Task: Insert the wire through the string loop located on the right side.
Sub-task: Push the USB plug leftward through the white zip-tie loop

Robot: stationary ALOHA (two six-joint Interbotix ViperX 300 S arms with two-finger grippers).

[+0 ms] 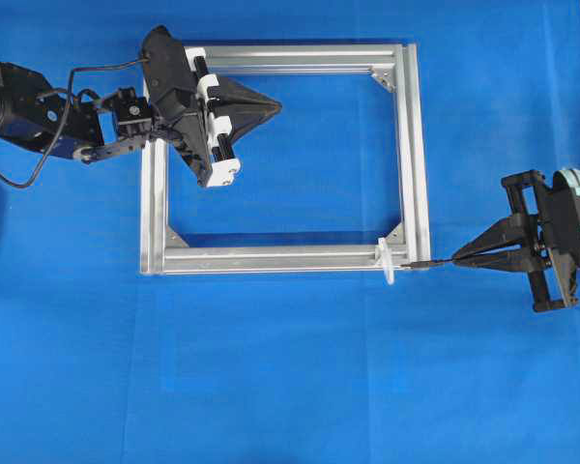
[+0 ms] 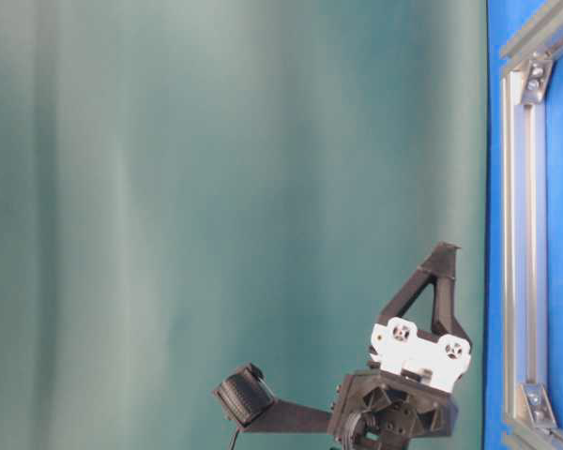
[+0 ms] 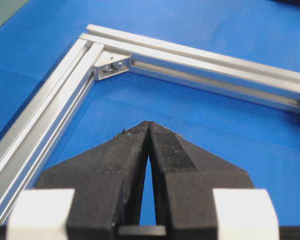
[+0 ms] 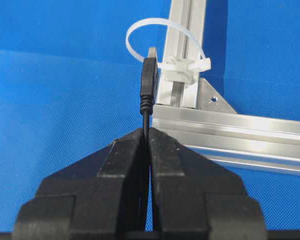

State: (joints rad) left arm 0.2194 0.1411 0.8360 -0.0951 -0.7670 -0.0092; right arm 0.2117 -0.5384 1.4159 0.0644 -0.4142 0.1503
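Your right gripper [image 4: 147, 131] is clamped on the wire [image 4: 149, 82], pinching the thin black cable just behind the plug, whose metal tip points at the string loop [image 4: 162, 42] and sits right at its opening, though you cannot tell whether it has entered. That white loop stands out from the aluminium frame [image 1: 271, 258] at its near right corner, with the blue table [image 1: 290, 387] under everything. Your left gripper [image 3: 148, 131] is closed on nothing, hanging over the frame's far left area.

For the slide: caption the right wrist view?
Right gripper pinches the wire, plug tip at the string loop on the frame.
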